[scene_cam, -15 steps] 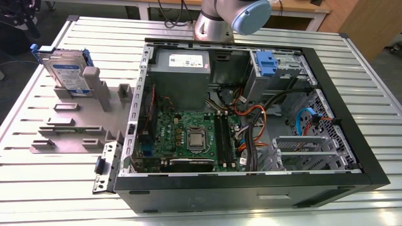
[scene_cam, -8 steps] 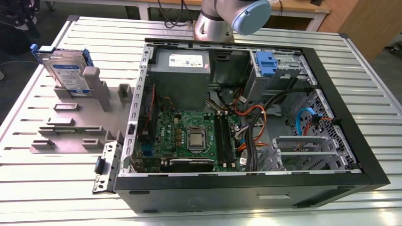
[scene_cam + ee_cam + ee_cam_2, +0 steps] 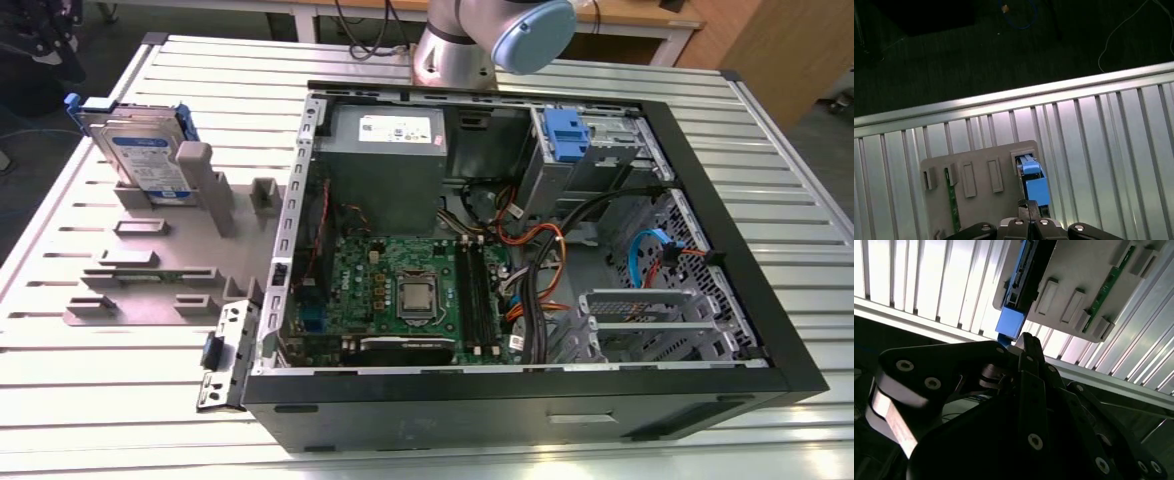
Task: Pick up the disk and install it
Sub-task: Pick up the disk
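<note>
Disk point(image 3: 140, 152) silver, white-blue label, blue frame; holder point(image 3: 147, 265) grey; table point(image 3: 120, 410) ribbed silver; case point(image 3: 507, 405) black; motherboard point(image 3: 400, 290) green.

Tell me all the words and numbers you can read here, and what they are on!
No text here can be read.
On the disk, the white-and-blue label: print too small to read.
On the power supply, the white sticker: print too blurred to read.
On the green motherboard: markings too small to read.
</note>
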Motion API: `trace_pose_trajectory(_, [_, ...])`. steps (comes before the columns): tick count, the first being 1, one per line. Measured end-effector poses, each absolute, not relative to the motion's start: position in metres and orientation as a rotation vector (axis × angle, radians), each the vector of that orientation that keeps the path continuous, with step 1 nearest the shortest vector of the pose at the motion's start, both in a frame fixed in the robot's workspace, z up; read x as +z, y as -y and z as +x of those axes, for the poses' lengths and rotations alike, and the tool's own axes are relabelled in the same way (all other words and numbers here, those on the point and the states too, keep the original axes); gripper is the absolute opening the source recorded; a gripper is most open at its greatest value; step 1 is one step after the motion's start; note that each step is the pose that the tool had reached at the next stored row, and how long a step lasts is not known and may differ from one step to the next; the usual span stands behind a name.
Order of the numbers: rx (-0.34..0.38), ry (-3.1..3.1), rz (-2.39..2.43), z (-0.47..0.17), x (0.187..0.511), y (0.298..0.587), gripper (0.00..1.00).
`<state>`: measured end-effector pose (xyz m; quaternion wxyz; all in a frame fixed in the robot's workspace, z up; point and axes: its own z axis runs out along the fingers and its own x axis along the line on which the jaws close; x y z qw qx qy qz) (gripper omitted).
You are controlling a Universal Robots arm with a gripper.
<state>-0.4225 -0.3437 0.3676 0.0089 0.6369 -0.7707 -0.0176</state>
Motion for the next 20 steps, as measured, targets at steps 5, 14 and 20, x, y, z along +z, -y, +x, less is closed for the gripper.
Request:
trace_pose_trajectory(5, [-0.055,2.4,2.0,-0.4225,0.3664,0.3419,0.11])
trace_pose_trajectory(14, [-0.054,2.314,2.096,-0.4227,0.3654,0.3417,0.11])
trace_pose_trajectory(20, [-0.053,2.314,2.096,-0.423,0.3642,0.3402,0.35])
